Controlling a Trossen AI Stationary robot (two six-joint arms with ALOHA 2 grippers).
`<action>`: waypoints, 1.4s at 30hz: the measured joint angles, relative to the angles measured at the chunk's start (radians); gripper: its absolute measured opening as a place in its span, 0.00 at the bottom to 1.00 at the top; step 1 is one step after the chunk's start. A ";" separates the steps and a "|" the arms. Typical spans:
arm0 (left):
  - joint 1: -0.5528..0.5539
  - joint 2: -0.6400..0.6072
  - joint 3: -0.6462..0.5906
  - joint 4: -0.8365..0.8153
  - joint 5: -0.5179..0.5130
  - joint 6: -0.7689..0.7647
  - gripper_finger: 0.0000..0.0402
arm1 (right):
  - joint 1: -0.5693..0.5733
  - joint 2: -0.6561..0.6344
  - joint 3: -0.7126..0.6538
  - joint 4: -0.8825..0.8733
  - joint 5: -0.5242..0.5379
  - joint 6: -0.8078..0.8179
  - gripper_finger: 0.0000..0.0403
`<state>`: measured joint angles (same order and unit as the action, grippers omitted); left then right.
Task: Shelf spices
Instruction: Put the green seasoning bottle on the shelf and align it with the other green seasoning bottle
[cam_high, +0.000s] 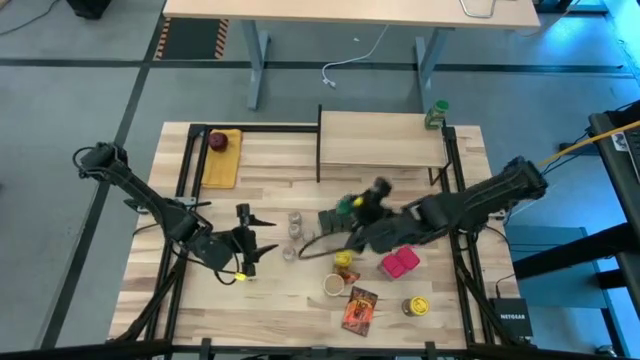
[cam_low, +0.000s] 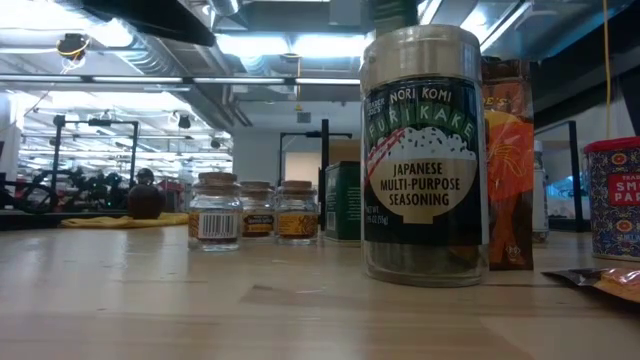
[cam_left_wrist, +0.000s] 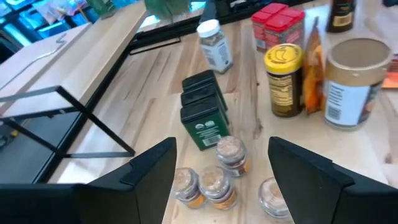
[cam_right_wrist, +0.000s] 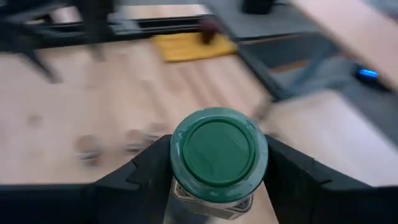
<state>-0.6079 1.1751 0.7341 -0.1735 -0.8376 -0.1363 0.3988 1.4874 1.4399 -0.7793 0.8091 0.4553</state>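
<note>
Green-lidded spice jar (cam_right_wrist: 218, 149) sits clamped in the right gripper (cam_right_wrist: 217, 163); left gripper (cam_left_wrist: 219, 168) gapes empty above small jars (cam_left_wrist: 214, 185).

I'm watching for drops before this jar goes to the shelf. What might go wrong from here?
1. The right gripper holds the green-lidded jar just under its lid; that high hold may let it swing or slip.
2. The shelf already has a green-lidded jar at its far right corner, which a placement there could knock off.
3. The tins and small jars crowd the path below.
</note>
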 joint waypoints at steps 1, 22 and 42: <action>0.008 0.000 0.000 0.000 0.006 -0.004 0.62 | 0.000 -0.026 0.000 -0.051 0.031 0.034 0.53; 0.081 0.000 0.000 0.001 0.053 0.013 0.62 | -0.354 -0.275 -0.166 -0.712 0.149 0.686 0.53; 0.081 0.006 -0.008 0.001 0.053 0.014 0.62 | -0.752 -0.441 -0.384 -0.320 -0.016 0.374 0.53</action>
<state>-0.5274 1.1809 0.7265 -0.1730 -0.7849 -0.1227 -0.3532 1.0462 1.0563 -1.0988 0.7927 0.8295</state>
